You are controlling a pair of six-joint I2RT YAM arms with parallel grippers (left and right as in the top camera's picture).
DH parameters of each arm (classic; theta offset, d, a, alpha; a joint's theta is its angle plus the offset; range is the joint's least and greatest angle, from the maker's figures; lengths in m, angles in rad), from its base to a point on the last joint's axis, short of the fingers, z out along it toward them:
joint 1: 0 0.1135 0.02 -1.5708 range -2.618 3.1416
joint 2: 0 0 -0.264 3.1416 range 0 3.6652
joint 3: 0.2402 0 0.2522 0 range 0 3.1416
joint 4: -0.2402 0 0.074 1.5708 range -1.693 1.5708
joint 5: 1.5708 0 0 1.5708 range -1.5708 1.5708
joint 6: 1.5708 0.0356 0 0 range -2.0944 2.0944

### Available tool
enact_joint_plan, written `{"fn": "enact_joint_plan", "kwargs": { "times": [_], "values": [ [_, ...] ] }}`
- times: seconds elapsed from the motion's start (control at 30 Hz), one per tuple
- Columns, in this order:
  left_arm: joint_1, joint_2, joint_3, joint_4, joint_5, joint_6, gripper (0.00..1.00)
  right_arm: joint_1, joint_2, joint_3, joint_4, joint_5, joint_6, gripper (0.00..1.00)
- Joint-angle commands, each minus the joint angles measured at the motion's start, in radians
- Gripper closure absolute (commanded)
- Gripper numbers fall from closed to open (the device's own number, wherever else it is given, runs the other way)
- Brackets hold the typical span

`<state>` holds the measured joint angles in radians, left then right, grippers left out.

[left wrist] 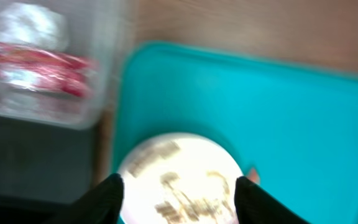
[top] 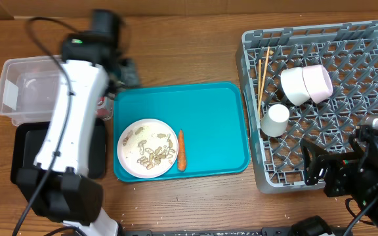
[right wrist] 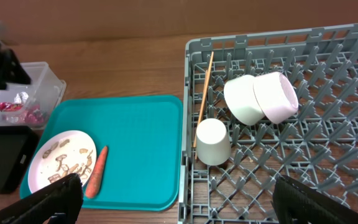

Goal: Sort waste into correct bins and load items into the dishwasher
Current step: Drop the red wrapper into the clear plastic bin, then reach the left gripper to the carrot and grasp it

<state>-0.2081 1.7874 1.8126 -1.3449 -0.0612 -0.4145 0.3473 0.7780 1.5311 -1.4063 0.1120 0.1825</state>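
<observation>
A white plate [top: 147,148] with tan peanut shells [top: 155,156] lies on the teal tray [top: 209,111], with an orange carrot [top: 181,149] beside it. The clear tub [top: 25,92] holds the red wrapper [left wrist: 36,62] and something white, blurred [left wrist: 33,25]. The black tray [top: 25,154] lies in front of the tub. The grey dish rack [top: 373,98] holds two bowls [top: 294,85] [top: 318,81], a cup [top: 275,120] and chopsticks [top: 263,75]. My left gripper [left wrist: 179,186] is open and empty above the teal tray's back left corner. My right gripper [right wrist: 176,183] is open and empty over the rack's front right part.
The white left arm [top: 71,118] stretches over the black tray and the tub's right end. The right arm [top: 359,170] covers the rack's front right part. Bare wooden table [top: 176,52] lies behind the teal tray.
</observation>
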Motion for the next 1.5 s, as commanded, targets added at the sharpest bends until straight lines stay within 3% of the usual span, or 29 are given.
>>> {"fn": "enact_joint_plan", "kwargs": {
  "times": [0.0,0.1,0.23,0.43,0.87,1.2,1.47],
  "values": [
    [-0.164,-0.025,-0.034,-0.013,0.028,-0.056,0.44,-0.002,-0.004,0.0,0.005,0.006,-0.003,0.0],
    [-0.308,-0.016,-0.139,0.053,0.006,-0.152,0.5,-0.002,-0.004,0.0,0.005,0.006,-0.003,0.0],
    [-0.47,0.0,-0.315,0.146,0.008,-0.289,0.51,-0.002,-0.004,0.0,0.005,0.007,-0.003,0.0],
    [-0.585,0.019,-0.438,0.182,0.034,-0.32,0.53,-0.002,-0.004,0.0,0.005,0.006,-0.003,0.0],
    [-0.589,0.019,-0.636,0.21,-0.012,-0.378,0.57,-0.002,-0.004,0.0,0.005,0.006,-0.003,0.0],
    [-0.587,0.019,-0.692,0.359,0.001,-0.275,0.55,-0.002,-0.004,0.0,0.005,0.006,-0.003,0.0],
    [-0.581,0.019,-0.731,0.42,-0.063,-0.27,0.53,-0.002,-0.004,0.0,0.005,0.006,-0.003,0.0]
  ]
}}
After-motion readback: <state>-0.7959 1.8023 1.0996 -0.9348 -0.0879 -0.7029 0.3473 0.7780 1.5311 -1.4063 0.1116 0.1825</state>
